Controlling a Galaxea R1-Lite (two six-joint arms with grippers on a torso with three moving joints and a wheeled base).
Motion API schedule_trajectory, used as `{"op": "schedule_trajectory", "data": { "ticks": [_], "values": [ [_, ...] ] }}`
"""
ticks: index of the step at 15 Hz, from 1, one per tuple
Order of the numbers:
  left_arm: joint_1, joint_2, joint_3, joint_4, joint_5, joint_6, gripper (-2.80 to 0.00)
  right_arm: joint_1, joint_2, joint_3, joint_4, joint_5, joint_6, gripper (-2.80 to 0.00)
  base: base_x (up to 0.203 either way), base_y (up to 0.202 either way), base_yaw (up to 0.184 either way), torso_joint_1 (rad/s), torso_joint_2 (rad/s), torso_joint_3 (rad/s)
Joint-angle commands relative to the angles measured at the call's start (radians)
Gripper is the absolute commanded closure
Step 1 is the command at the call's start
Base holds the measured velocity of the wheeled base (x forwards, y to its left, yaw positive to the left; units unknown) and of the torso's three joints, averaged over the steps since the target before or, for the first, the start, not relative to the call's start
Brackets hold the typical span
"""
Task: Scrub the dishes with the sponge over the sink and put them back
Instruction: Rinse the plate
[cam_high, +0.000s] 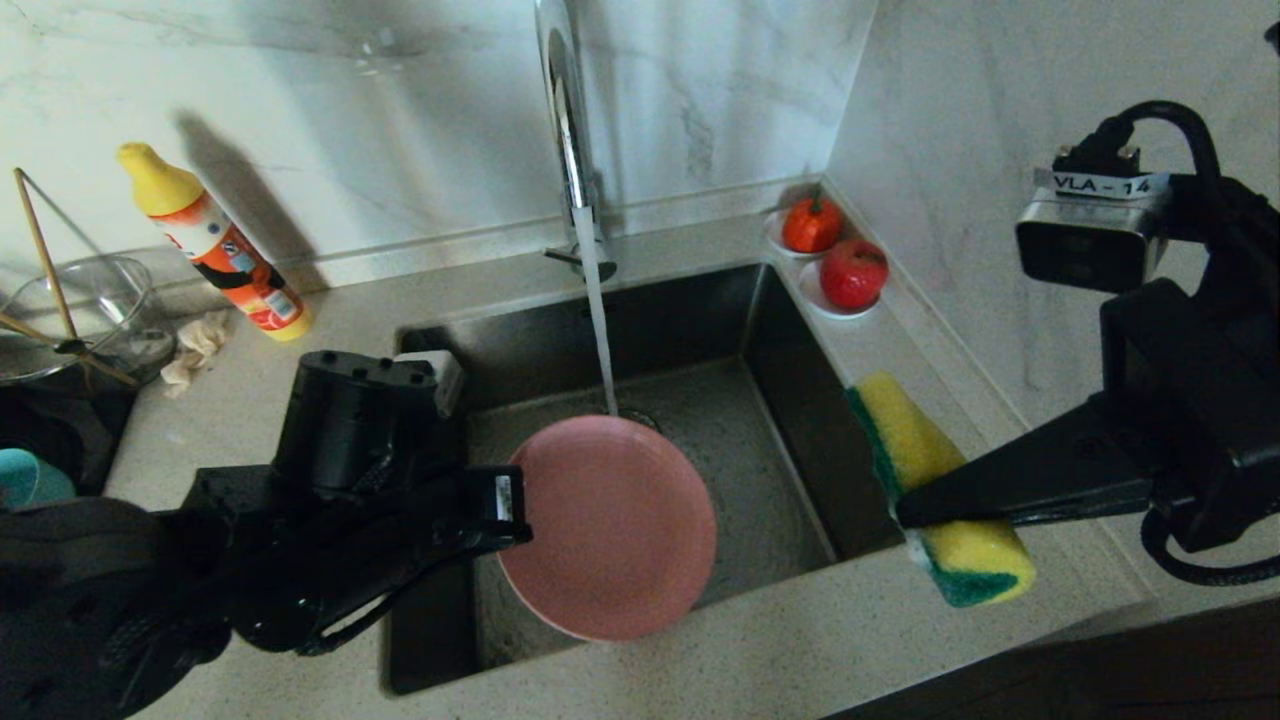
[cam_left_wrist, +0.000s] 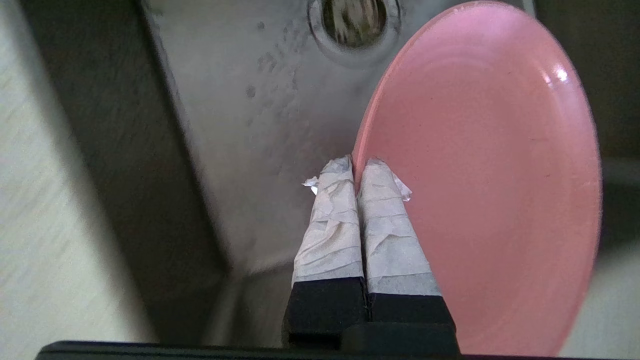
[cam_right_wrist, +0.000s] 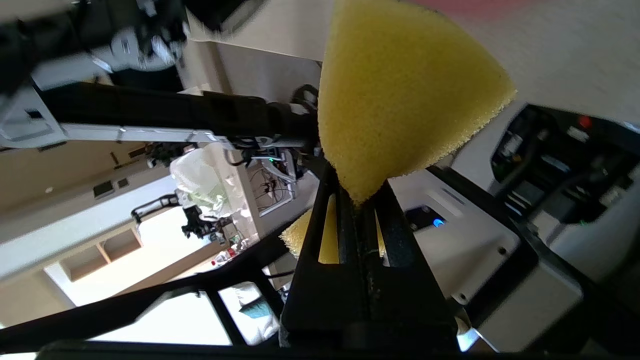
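Over the sink (cam_high: 800, 400), matte pink plate (cam_high: 610, 530) pinched by left claw (cam_high: 505, 500); yellow-green sponge (cam_high: 935, 480) squeezed in right claw (cam_high: 905, 512).

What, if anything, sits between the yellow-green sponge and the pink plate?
Nothing visible: only open space above the dark steel sink separates the yellow foam sponge in the right gripper from the round pink plate pinched by the left gripper.

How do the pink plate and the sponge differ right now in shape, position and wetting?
The pink plate is round and rigid; the sponge is a yellow block with a green layer, squeezed at its middle. The plate hangs over the sink in the left gripper; the sponge is over the counter edge in the right gripper. Tap water falls just behind the plate's far rim, not on the sponge. Both are clamped by shut grippers.
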Motion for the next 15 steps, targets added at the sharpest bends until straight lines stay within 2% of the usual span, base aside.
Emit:
{"op": "schedule_trajectory", "data": {
  "ticks": [1, 2, 8, 10, 15],
  "values": [
    [0.038, 0.107, -0.073, -0.018, 0.008, -0.058, 0.00, -0.015, -0.038, 0.054, 0.003, 0.004, 0.003, 0.00, 0.000, 0.000, 0.000, 0.000, 0.00, 0.000],
    [0.049, 0.110, -0.092, -0.016, 0.008, -0.079, 0.00, -0.015, -0.045, 0.068, 0.003, 0.005, 0.003, 0.00, 0.000, 0.000, 0.000, 0.000, 0.00, 0.000],
    [0.107, 0.100, -0.151, -0.034, 0.010, -0.102, 0.00, -0.013, -0.052, 0.082, 0.002, 0.010, 0.004, 0.00, 0.000, 0.000, 0.000, 0.000, 0.00, 0.000],
    [0.112, 0.100, -0.163, -0.076, 0.011, -0.130, 0.00, -0.012, -0.057, 0.083, 0.003, 0.010, 0.004, 0.00, 0.000, 0.000, 0.000, 0.000, 0.00, 0.000],
    [0.109, 0.155, -0.188, -0.093, 0.007, -0.128, 0.00, -0.012, -0.069, 0.103, 0.003, 0.012, 0.003, 0.00, 0.000, 0.000, 0.000, 0.000, 0.00, 0.000]
  ]
}}
